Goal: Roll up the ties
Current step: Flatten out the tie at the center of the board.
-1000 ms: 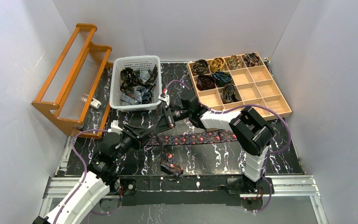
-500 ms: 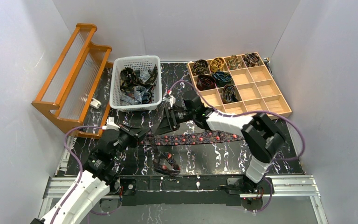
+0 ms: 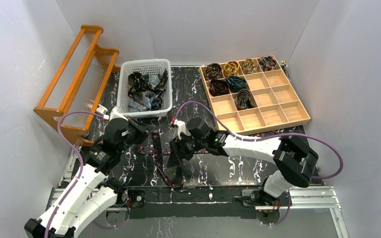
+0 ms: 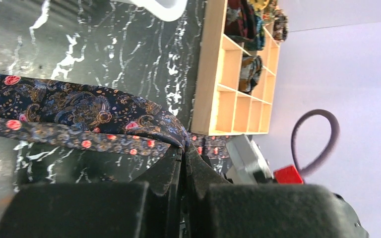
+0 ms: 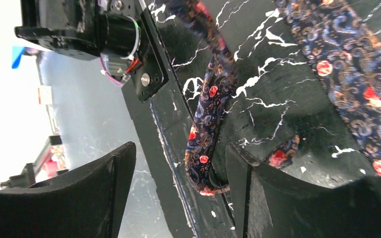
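A dark tie with red-pink dots (image 3: pixel 155 150) lies slack across the black marbled table, one end looping over the front edge (image 3: pixel 171 181). My left gripper (image 3: pixel 148 133) is shut on a fold of this tie (image 4: pixel 79 114); the cloth is pinched at the fingertips (image 4: pixel 183 145). My right gripper (image 3: pixel 174 153) hovers open over the tie near the front edge. In the right wrist view the narrow strip (image 5: pixel 208 124) hangs between its spread fingers (image 5: pixel 178 186) without being gripped, and the wide part (image 5: pixel 357 89) lies flat.
A white basket (image 3: pixel 145 63) of loose ties stands at the back. Right of it is a wooden compartment tray (image 3: pixel 273 106) with several rolled ties (image 3: pixel 228 74) in its far cells. An orange wooden rack (image 3: pixel 74 84) stands on the left.
My left gripper shut on the tie and moved slightly up and back. The right gripper opened, released the tie and moved toward the front edge. The tie is no longer stretched straight.
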`<state>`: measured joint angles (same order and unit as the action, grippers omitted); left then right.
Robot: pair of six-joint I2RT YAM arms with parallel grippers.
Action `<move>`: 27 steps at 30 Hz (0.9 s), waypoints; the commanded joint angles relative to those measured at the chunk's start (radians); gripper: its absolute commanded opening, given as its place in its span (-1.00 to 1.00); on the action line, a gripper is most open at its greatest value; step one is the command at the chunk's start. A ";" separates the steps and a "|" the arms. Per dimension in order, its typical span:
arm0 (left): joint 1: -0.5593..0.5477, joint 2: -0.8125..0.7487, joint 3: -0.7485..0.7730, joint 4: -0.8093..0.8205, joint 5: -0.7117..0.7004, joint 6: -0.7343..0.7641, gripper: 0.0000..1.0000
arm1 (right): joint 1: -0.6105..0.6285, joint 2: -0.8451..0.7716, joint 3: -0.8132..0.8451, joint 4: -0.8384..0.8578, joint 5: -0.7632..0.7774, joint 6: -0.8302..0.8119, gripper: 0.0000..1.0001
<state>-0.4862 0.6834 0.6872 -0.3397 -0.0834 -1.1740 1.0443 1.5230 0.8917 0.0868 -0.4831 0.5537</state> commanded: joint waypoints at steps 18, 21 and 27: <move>0.006 -0.067 0.021 -0.142 -0.098 0.020 -1.00 | 0.079 0.047 -0.031 0.239 0.176 -0.034 0.47; 0.006 -0.086 0.008 -0.124 -0.096 0.004 -1.00 | 0.050 0.074 -0.035 0.442 0.110 -0.014 0.51; 0.006 -0.085 0.003 -0.111 -0.084 -0.008 -1.00 | 0.026 0.254 0.057 0.550 0.009 -0.002 0.55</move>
<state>-0.4862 0.5983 0.6872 -0.4541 -0.1501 -1.1725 1.0737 1.6833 0.8845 0.4625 -0.3550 0.5224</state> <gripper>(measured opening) 0.012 0.775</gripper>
